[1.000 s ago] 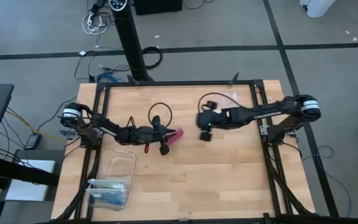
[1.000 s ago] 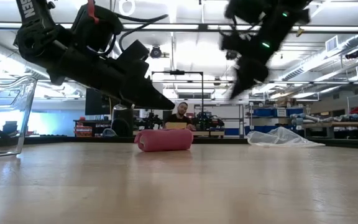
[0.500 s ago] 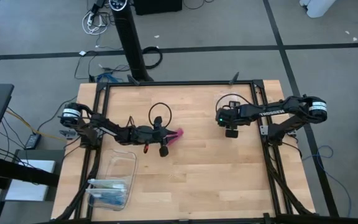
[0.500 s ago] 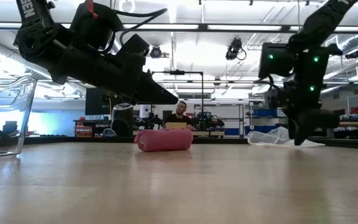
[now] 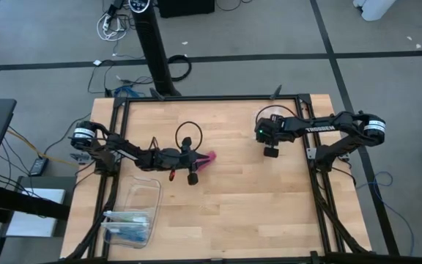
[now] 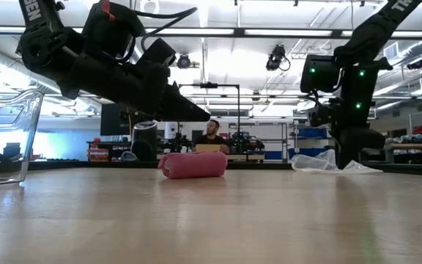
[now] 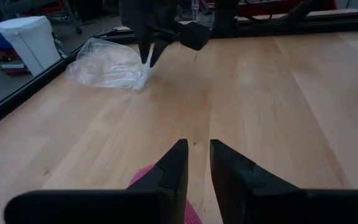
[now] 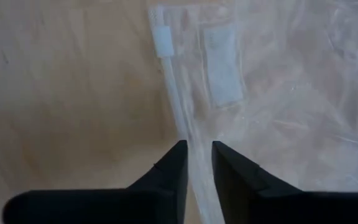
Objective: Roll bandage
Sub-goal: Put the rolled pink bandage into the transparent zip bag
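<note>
Nearest us, at the near left corner of the light wooden table point(image 5: 226, 198), we see one clear plastic box point(image 5: 133, 213) holding blue contents at its near end; it sits well apart from the magenta-pink roll of soft bandage fabric point(image 5: 206, 159), our landmark, and we count just one box. The single bandage point(image 6: 193, 164) lies on its side on the wood, left of the table's middle. Reaching to it from the table's left edge, the left arm stretches low and nearly level, and the left gripper point(image 5: 196, 162) sits just above the roll's left end; in its wrist view the two dark fingers point(image 7: 177, 163) stand close together with a narrow slit between them, holding nothing, the pink roll point(image 7: 143, 178) showing below them. Farther off, to the right of the bandage and toward the far edge, one crumpled clear plastic bag point(image 6: 334, 163) lies flat on the table. Above that bag hangs the right gripper point(image 5: 271, 149), its arm bent in from the right edge and pointing down; its fingers point(image 8: 176, 165) are likewise almost together and empty, the bag's sealed edge point(image 8: 166, 68) beneath them.
</note>
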